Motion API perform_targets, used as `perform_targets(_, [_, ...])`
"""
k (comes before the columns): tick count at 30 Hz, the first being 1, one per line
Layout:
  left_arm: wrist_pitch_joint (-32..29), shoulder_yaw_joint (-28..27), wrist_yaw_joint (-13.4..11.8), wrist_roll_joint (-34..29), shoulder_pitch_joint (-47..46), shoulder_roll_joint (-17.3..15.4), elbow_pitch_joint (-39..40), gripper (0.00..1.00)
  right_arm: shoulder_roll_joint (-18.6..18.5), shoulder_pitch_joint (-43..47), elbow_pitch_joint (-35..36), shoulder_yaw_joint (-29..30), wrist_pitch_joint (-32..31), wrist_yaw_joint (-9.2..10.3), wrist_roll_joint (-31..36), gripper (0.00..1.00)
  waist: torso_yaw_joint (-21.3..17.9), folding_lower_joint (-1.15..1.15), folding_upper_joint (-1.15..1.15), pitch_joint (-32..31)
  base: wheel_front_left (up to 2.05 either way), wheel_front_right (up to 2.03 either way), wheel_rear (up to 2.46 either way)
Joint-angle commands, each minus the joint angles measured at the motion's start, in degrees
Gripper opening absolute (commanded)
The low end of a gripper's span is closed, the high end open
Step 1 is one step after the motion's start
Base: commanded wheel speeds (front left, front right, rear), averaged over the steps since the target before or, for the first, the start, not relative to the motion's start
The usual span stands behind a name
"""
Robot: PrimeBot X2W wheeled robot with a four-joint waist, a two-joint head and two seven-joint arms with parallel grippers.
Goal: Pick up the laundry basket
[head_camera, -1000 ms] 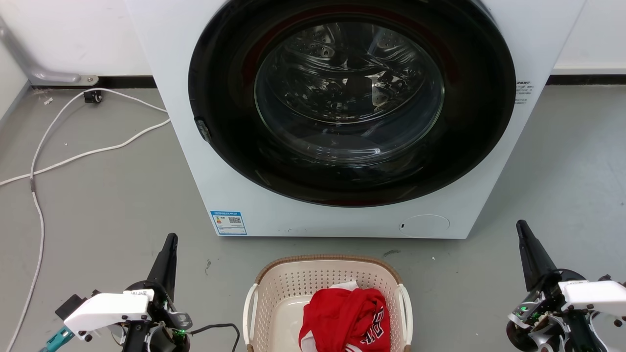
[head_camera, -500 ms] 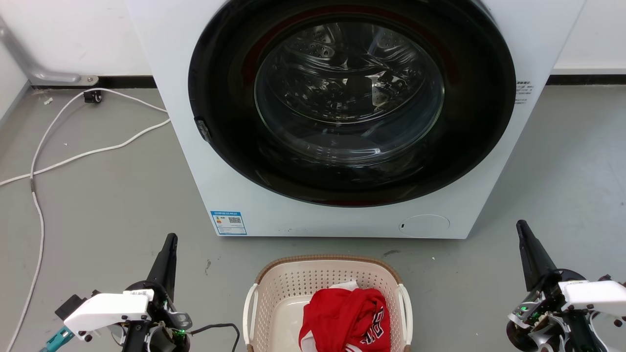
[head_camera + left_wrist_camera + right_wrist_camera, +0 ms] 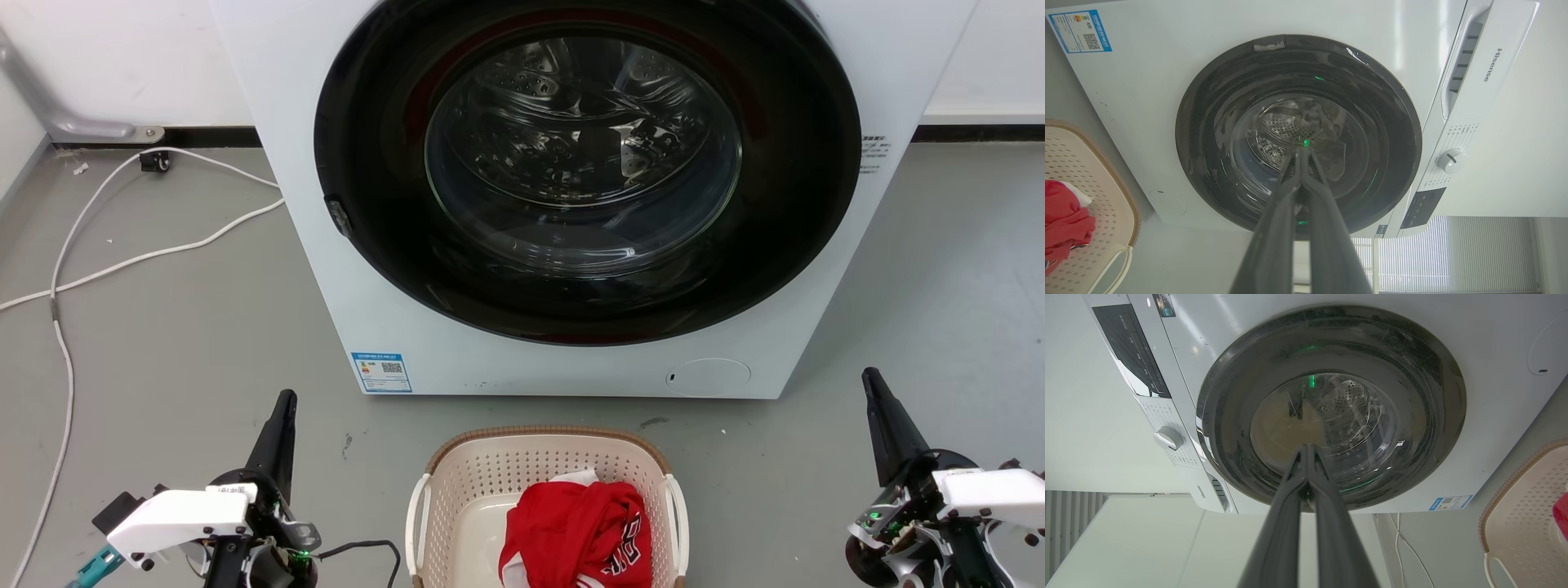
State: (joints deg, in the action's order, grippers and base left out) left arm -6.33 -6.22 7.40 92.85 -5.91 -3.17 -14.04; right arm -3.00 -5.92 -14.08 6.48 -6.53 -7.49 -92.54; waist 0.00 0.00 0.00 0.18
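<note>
Grey floor [image 3: 163,343] bears the laundry basket [image 3: 490,474] between the left gripper [image 3: 284,404] and right gripper [image 3: 872,384], both with fingers pressed together, empty, well apart from it; an uneven handle grip might tip out its red garment [image 3: 580,523].

— How is the left gripper [image 3: 285,400] set?
— Its two dark fingers [image 3: 1284,216] are pressed together into one tip with nothing between them. They point up and away from the white wrist housing [image 3: 175,516] behind the hand.
— And the right gripper [image 3: 870,377]?
— It mirrors the left: fingers [image 3: 1333,514] closed tip to tip and empty, with the white housing [image 3: 989,487] behind.
— Are they parallel?
— Not quite. Each tip leans slightly toward the other hand, and the two hands are well apart.
</note>
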Motion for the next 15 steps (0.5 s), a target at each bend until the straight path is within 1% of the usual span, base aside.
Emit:
perform_targets(1, [-0.09,-0.21,0.25,-0.38,-0.59,0.06,-0.08,0.0,0.13,-0.66,-0.05,0.07,-0.18,0.0,0.25,0.0,0.0,0.0,0.0,0.0,0.0,0.0,0.0])
perform_targets(3, [-0.11,-0.23,0.25,-0.4,-0.59,0.06,-0.08,0.0,0.14,-0.66,-0.05,0.07,-0.19,0.0,0.25,0.0,0.0,0.0,0.0,0.0,0.0,0.0,0.0])
perform_targets(4, [0.01,0.01,-0.01,0.02,0.08,0.07,-0.16,1.0,0.0,0.09,-0.14,0.0,0.01,0.0,-0.01,1.0,0.0,0.0,0.0,0.0,0.0,0.0,0.0])
perform_targets(9, [0.15,0.27,-0.08,-0.04,2.23,0.56,-2.43,1.0,0.21,2.33,-2.25,-0.14,0.13,0.01,0.03,1.0,0.0,0.0,0.0,0.0,0.0,0.0,0.0])
perform_targets(15, [1.92,1.03,-0.06,-1.85,2.89,0.53,-0.9,1.0,0.2,3.11,-0.62,-0.73,1.92,0.01,1.14,1.0,0.01,0.0,0.0,0.03,0.0,0.0,0.0])
